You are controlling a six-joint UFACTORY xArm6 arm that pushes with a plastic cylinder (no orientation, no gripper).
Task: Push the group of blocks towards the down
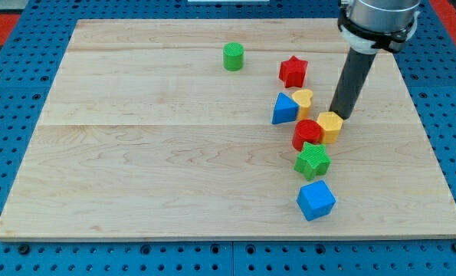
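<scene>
ridged yellow hexagonal block touches my tip; no claw shows, state untellable.

Single high, oblique, whole-board view

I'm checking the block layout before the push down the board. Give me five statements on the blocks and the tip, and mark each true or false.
1. My tip is at the yellow hexagonal block, on its upper right side. True.
2. The green cylinder block touches the red star-shaped block. False: it stands apart, toward the view's left.
3. The blue cube block lies nearest the view's bottom. True.
4. The blue triangular block is right of the yellow heart-shaped block. False: it is on its left.
5. The green star-shaped block sits just below the red cylinder block. True.
</scene>
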